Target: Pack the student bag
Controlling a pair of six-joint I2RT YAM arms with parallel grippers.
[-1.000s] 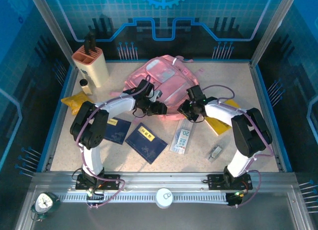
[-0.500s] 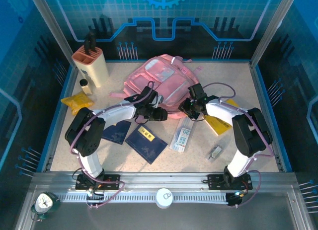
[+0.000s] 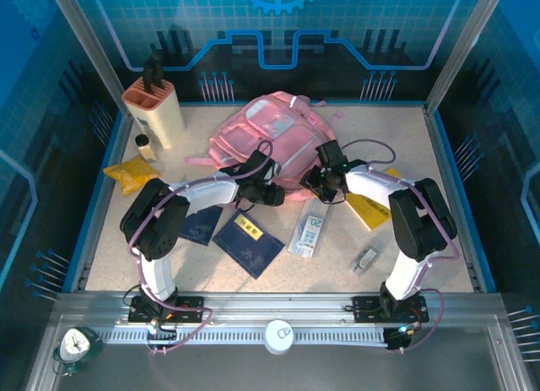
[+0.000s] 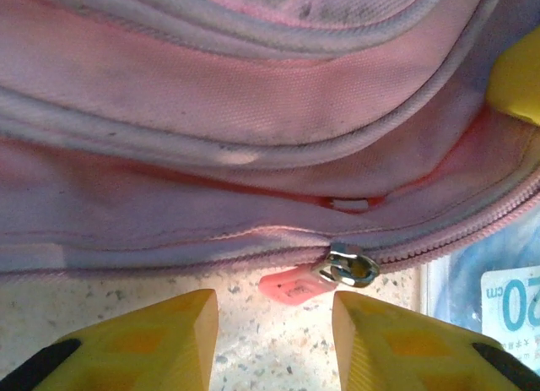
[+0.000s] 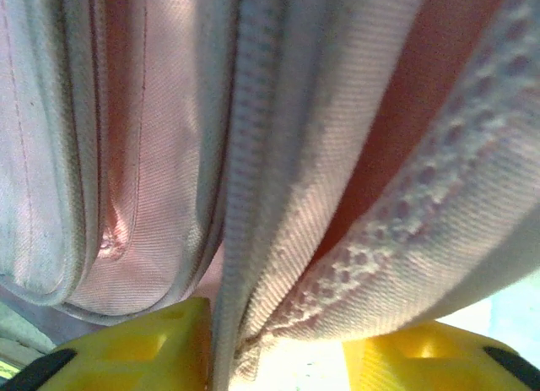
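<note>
The student bag [image 3: 272,138], a pink backpack, lies at the back middle of the table. My left gripper [image 3: 274,194] sits at its near edge. In the left wrist view its yellow fingers [image 4: 169,332] stand open on the speckled table, nothing between them. The pink zip tab [image 4: 289,286] and metal slider [image 4: 353,267] lie just beyond the tips, on the bag's zip [image 4: 472,226]. My right gripper [image 3: 321,187] is at the bag's near right edge. Its jaws are open around a fold of pale trim and mesh fabric [image 5: 278,264], with a bright gap beside one finger.
A beige holder [image 3: 153,112], a small bottle [image 3: 143,146] and a yellow packet [image 3: 126,173] stand at the left. Two blue booklets [image 3: 247,243] [image 3: 201,224], a clear packet marked 20 [image 3: 310,230], a yellow item [image 3: 371,209] and a small clip [image 3: 365,258] lie in front.
The bag's near edge and shape have barely changed. My left gripper has sunk a little toward the table. The right gripper barely moved.
</note>
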